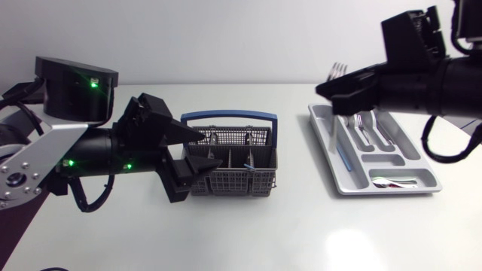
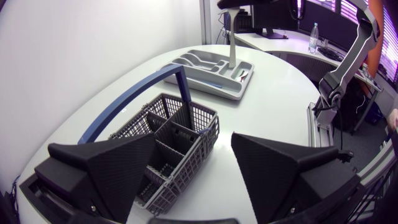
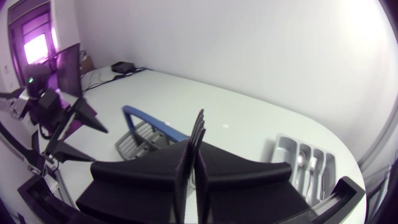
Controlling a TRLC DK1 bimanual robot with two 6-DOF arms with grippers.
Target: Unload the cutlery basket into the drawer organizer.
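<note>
Plain white worktop (image 1: 248, 233), with the cutlery basket (image 1: 233, 183) in the middle and the drawer organizer (image 1: 324, 137) off to my right.

My right pincer (image 3: 194, 152) is clamped on a fork (image 3: 199, 124). The tines stick up past the fingertips and the handle hangs down under them, hovering above the back end of the organizer. A couple of forks (image 1: 361, 124) and a spoon (image 1: 392, 181) are already lying in their slots.

My main worry is the drop. The fork is upright and well above the tray. If I let go from up here, I reckon it'll land on its handle end and topple. It could end up across a divider, in the wrong slot, or out on the worktop. It wants laying flat and low over the fork slot first. The grip is also narrow metal between wedge fingers, so the fork could swivel when I tilt it.

My left pincer (image 1: 209, 149) is wide open with nothing in it. It's right at the basket, with one finger over the rim and one beside the wall. Any careless move there could shove the basket or snag its blue handle (image 1: 230, 115).
</note>
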